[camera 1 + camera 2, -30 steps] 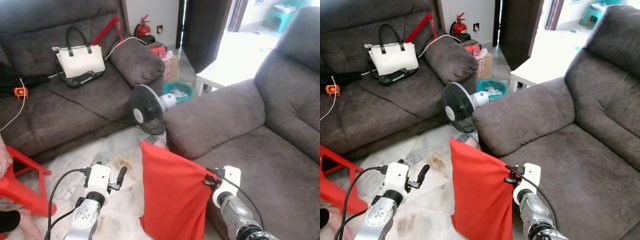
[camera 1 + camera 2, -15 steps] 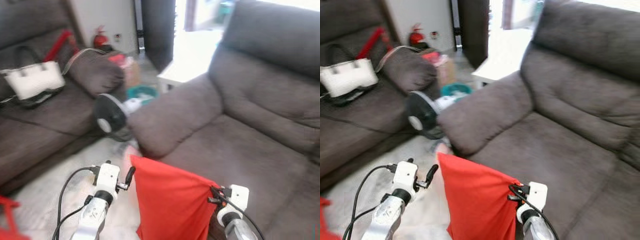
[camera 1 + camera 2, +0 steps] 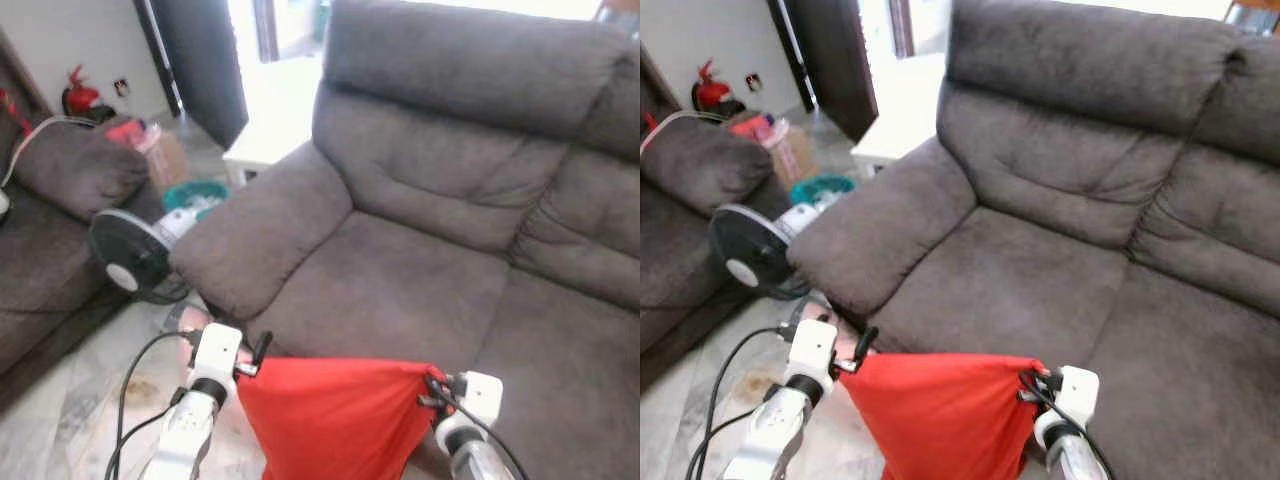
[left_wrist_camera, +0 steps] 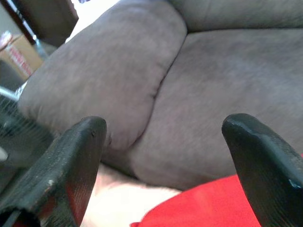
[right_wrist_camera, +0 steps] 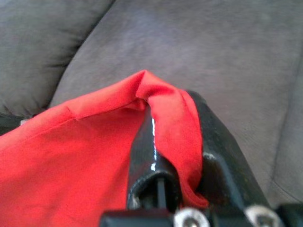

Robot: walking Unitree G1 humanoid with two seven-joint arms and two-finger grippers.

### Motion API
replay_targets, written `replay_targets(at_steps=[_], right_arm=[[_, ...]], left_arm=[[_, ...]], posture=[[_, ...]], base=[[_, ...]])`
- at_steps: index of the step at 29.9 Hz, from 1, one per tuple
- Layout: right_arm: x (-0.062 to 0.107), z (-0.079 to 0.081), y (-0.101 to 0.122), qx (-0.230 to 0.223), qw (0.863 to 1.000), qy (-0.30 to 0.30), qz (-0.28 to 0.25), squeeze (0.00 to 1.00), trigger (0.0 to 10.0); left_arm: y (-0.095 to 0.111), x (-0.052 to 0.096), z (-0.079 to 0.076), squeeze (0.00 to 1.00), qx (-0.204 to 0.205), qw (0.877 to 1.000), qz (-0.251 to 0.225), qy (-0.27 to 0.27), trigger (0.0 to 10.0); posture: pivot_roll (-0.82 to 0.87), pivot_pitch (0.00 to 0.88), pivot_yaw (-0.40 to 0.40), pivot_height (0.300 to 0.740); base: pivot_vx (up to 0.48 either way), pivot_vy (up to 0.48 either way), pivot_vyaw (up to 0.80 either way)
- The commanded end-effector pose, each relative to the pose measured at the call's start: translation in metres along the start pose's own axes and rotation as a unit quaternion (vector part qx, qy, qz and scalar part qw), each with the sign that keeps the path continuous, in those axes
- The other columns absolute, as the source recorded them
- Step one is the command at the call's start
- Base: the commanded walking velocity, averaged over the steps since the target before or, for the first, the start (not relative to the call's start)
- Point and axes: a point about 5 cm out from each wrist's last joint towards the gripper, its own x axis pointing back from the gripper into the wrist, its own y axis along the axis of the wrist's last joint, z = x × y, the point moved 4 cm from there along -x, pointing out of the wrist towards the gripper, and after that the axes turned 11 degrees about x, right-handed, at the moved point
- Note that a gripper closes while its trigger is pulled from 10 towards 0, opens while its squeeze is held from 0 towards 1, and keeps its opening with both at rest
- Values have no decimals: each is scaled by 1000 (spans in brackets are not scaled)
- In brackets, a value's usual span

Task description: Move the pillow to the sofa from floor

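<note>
- Two grippers are seen in the left eye view with a red pillow (image 3: pixel 335 415) hanging from the right one, lifted off the floor and carried in front of the grey sofa (image 3: pixel 420 270); the right gripper (image 3: pixel 430 392) is pinched onto the pillow's upper corner, while the left gripper (image 3: pixel 262 348) stands at the opposite corner, open and holding nothing.
- The right eye view shows the same scene: the sofa seat lies just ahead of both grippers, a floor fan (image 3: pixel 748 262) off to the left gripper's outer side, and the load hangs low in front of the seat edge.
- From the left wrist view, the left gripper's fingers (image 4: pixel 71 156) are seen spread wide, nothing clamped, red cloth just below them and the armrest (image 4: pixel 109 80) ahead.
- From the right wrist view, a fold of red fabric is seen squeezed between the right gripper's fingers (image 5: pixel 147 156), sofa cushion beyond.
</note>
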Motion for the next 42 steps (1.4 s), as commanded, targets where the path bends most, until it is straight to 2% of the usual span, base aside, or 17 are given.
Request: replay_targets(at_steps=[1, 8, 20, 30, 37, 42], right_arm=[[-5, -21, 37, 16, 996, -34, -77, 0, 10000], [-6, -29, 40, 27, 996, -46, -74, 0, 10000], [-5, -36, 37, 25, 995, -70, -66, 0, 10000], [-2, -38, 30, 29, 996, -74, -51, 0, 10000], [-5, -33, 32, 38, 996, -56, -53, 0, 10000], [-13, -18, 40, 61, 996, -5, -58, 0, 10000]], left_arm=[[0, -2, -2, 0, -8, 1000, -1, 2, 10000], [0, -1, -1, 0, 4, 1000, -6, 15, 10000], [3, -2, 0, 0, -1, 1000, -11, 10, 10000], [1, 7, 2, 0, -4, 1000, -9, 8, 10000], [-2, 12, -2, 0, -7, 999, 12, -42, 10000], [-8, 14, -10, 0, -26, 992, 50, -114, 10000]], posture=[[58, 0, 7, 740], [61, 0, -14, 740], [75, 0, -1, 740], [105, 0, -8, 740], [115, 0, -8, 740], [118, 0, -8, 740]], base=[[0, 0, -775], [0, -369, -775], [0, 0, -775], [0, 0, -771], [0, 0, -761], [0, 0, 0]])
